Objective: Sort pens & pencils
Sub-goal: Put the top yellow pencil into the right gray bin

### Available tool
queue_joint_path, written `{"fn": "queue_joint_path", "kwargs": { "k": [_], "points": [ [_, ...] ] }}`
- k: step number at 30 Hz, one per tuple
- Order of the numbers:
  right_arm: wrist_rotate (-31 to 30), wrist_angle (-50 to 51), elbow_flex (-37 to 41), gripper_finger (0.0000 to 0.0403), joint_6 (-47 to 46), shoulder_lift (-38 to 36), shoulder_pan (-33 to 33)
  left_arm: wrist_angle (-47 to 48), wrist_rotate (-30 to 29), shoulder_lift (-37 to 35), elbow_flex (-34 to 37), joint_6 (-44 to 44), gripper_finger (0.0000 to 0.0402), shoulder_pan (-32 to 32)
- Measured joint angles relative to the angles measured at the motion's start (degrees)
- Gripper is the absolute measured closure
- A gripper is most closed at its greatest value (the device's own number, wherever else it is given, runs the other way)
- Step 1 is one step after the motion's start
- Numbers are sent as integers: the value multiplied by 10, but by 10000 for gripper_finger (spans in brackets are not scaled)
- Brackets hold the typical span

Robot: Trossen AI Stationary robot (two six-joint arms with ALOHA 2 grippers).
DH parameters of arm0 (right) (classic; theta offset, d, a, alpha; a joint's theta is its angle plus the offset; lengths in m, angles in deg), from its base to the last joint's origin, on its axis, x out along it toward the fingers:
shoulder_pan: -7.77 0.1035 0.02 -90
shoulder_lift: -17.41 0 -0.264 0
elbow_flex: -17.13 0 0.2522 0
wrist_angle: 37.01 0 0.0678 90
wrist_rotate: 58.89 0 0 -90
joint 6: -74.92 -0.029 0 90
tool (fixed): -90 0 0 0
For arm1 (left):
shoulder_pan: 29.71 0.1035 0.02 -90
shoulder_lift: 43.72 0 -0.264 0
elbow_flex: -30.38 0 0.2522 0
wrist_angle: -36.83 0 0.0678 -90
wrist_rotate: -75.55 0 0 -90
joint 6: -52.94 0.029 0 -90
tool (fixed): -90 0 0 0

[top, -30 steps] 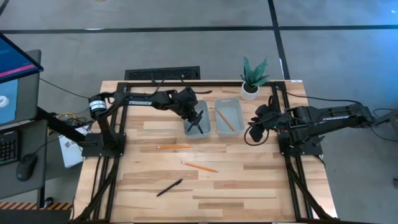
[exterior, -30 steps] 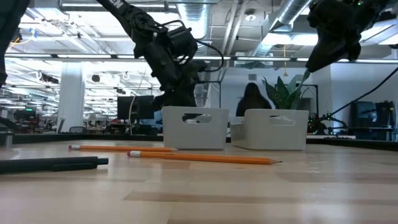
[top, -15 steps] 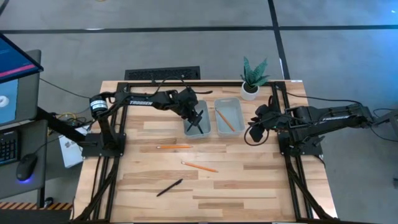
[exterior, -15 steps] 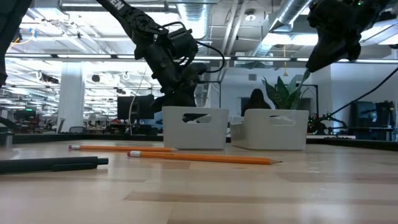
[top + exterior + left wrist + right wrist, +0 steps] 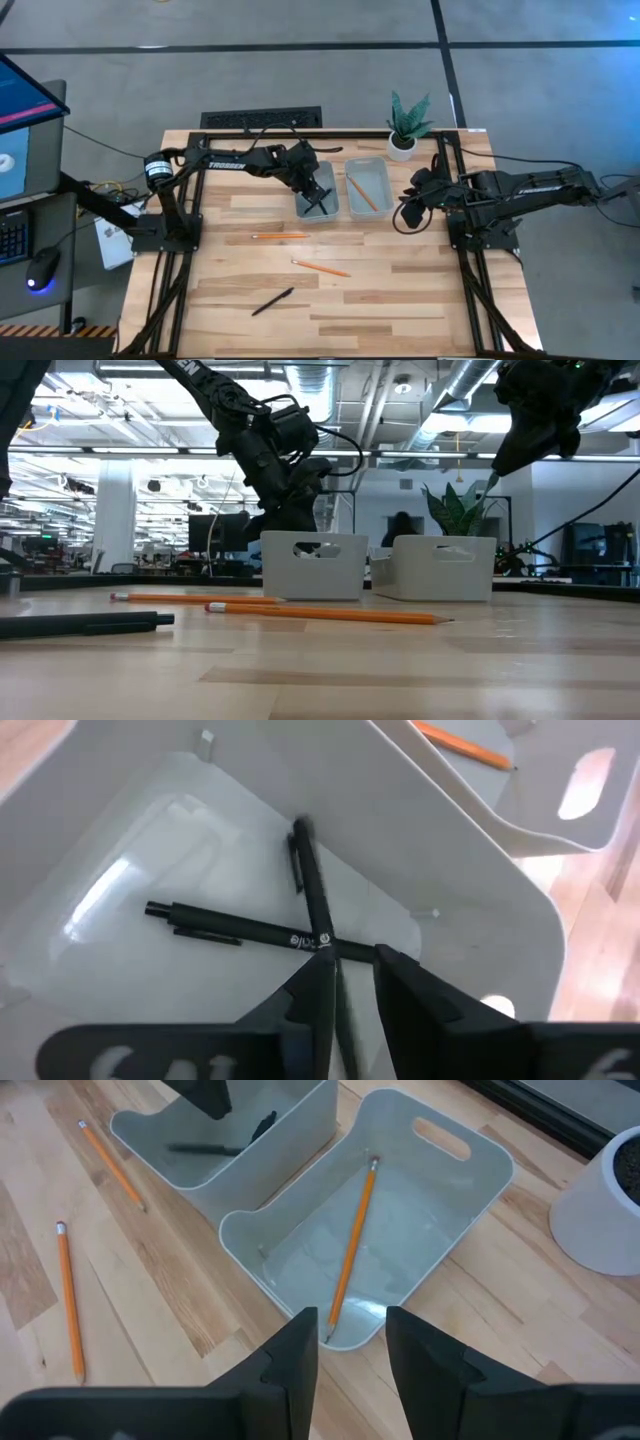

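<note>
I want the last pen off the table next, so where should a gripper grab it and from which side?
Grip the pen near its middle, coming straight down from above. It lies flat and diagonal on bare table, clear of the nearest pencil, so the fingers should probably close across its thin width, turned square to its slant. The left gripper is at the left bin.

Three thin black pens: two lie crossed in the left pale grey plastic tray [image 5: 317, 190], one [image 5: 245, 928] under the other [image 5: 318, 915], and the third [image 5: 272, 301] lies on the wooden bench [image 5: 400, 300]. Three thin orange pencils: one [image 5: 362, 194] in the right pale grey tray [image 5: 367, 188], two [image 5: 279, 236] [image 5: 321, 268] on the bench. Two trays. One small green potted plant [image 5: 405, 125]. Two dark robot arms.
</note>
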Motion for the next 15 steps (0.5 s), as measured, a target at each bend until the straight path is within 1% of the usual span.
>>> {"fn": "queue_joint_path", "kwargs": {
  "k": [7, 15],
  "points": [
    [0, 0, 0, 259, 0, 0, 0, 0, -18, 0, 0, 0, 328, 0],
    [0, 0, 0, 261, 0, 0, 0, 2, -16, -1, 0, 0, 328, 0]
  ]
}}
